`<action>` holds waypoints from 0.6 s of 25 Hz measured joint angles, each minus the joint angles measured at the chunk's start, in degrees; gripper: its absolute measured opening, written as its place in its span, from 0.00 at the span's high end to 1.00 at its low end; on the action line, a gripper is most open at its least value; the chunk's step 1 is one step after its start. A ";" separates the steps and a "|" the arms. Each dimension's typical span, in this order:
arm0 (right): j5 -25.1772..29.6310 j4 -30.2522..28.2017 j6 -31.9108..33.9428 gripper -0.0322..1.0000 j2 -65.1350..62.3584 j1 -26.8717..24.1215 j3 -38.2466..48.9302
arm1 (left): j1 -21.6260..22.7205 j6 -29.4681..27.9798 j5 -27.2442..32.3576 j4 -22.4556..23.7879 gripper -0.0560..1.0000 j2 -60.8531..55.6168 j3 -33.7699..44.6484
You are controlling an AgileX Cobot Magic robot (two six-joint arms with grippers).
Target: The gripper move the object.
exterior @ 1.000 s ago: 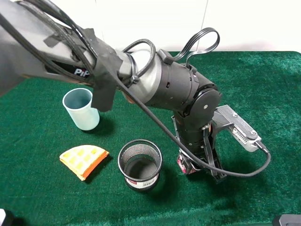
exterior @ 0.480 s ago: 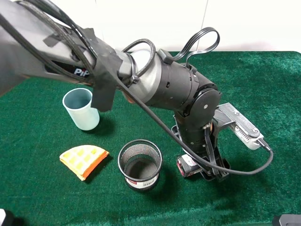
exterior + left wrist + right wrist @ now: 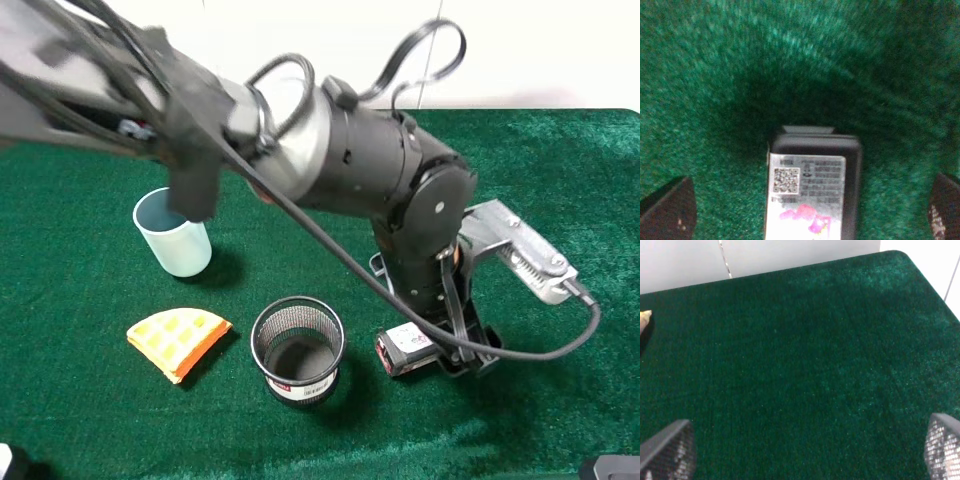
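Observation:
The object, a small black box [image 3: 408,347] with a white label and a red end, lies flat on the green cloth just right of the mesh holder. My left gripper [image 3: 447,352], on the bulky grey-and-black arm reaching across the middle, stands low over it. In the left wrist view the box [image 3: 810,190] lies between the two wide-apart fingertips [image 3: 667,210], and neither touches it. The left gripper [image 3: 806,209] is open. My right gripper [image 3: 805,447] is open and empty over bare cloth.
A black mesh pen holder [image 3: 297,350] stands close to the left of the box. An orange waffle-patterned wedge [image 3: 178,340] lies further left. A pale blue cup [image 3: 172,232] stands behind it. The cloth's back edge meets a white wall.
The left arm has shifted to the right and turned. The box now lies flatter on the cloth, with its white label showing.

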 joint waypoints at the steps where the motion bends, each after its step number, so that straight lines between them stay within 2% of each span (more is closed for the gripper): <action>1: 0.00 0.04 0.00 0.30 0.00 0.00 0.00 | 0.00 0.00 0.38 0.00 0.06 -0.42 -0.06; 8: 0.00 0.08 0.00 0.30 0.00 0.00 0.00 | 0.00 0.00 2.33 0.13 0.06 -4.53 -1.60; 15: 0.00 0.08 0.00 0.30 0.00 0.00 0.00 | 2.00 -0.11 4.86 0.21 0.06 -9.43 -1.75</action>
